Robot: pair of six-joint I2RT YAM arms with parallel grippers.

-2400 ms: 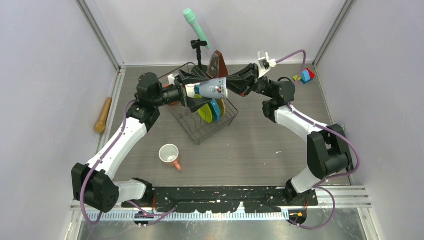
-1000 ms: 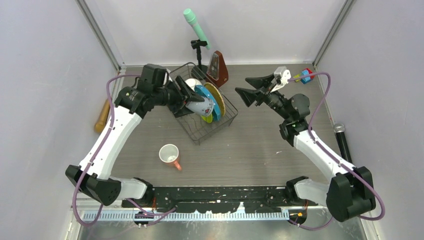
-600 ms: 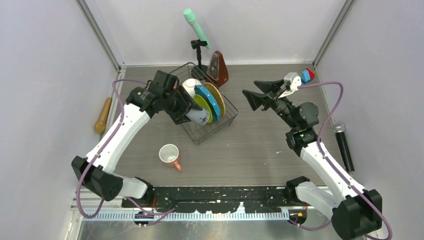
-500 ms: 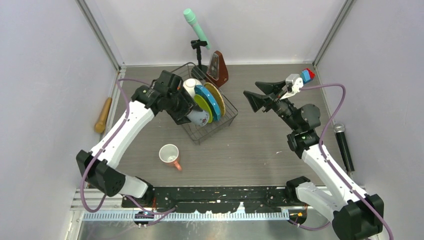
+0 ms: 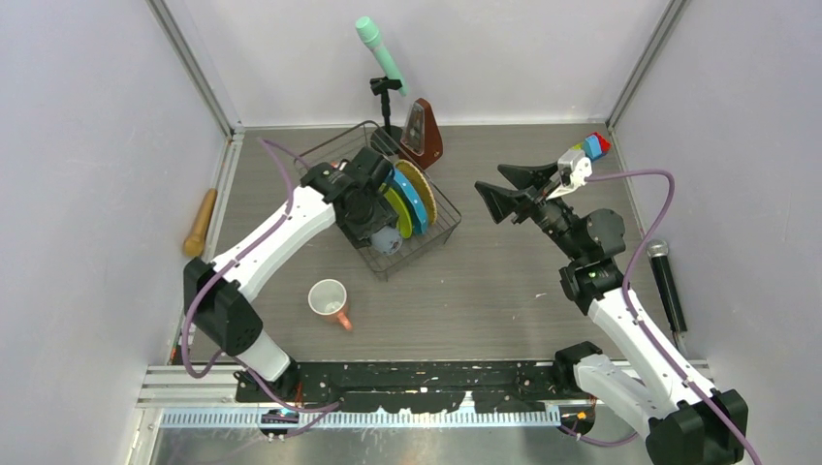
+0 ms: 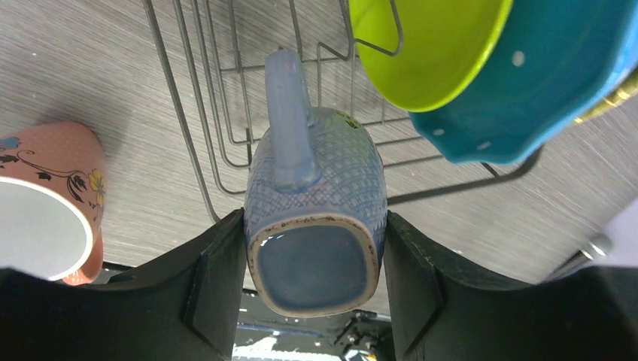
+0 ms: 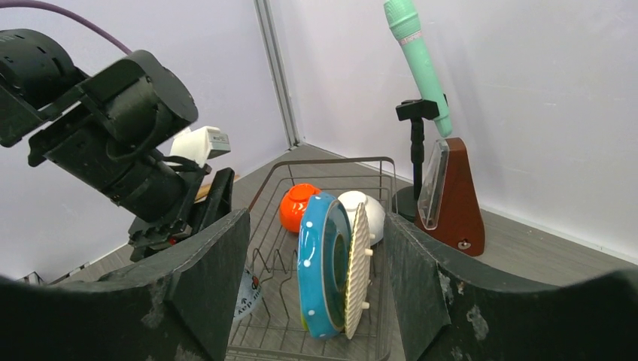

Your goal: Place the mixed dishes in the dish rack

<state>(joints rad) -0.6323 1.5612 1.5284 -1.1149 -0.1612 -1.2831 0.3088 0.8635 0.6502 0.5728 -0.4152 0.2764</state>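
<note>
The left gripper (image 6: pixel 314 250) has its jaws clenched on the small grey mug (image 6: pixel 316 188), 1 black finger pressed against each side of it. In the left wrist view the mug's base faces the camera and its handle lies along the top side. The mug hangs over the wires at the near end of the dish rack (image 7: pixel 338 159); whether it touches them cannot be told.

3 plates stand on edge in the rack's slots just beside the mug: the lime green plate (image 6: pixel 429 45), the blue white-dotted plate (image 6: pixel 542 83) and the yellow woven-pattern plate (image 7: pixel 360 263). The orange bowl (image 7: pixel 297 204) and white bowl (image 7: pixel 369 210) sit at the rack's far end.

The pink mug (image 5: pixel 330 302) stands upright on the table (image 5: pixel 504 281), outside the rack and near its front corner.

The right gripper (image 5: pixel 490 180) hovers to the right of the rack, apart from it, jaws released and holding nothing.
</note>
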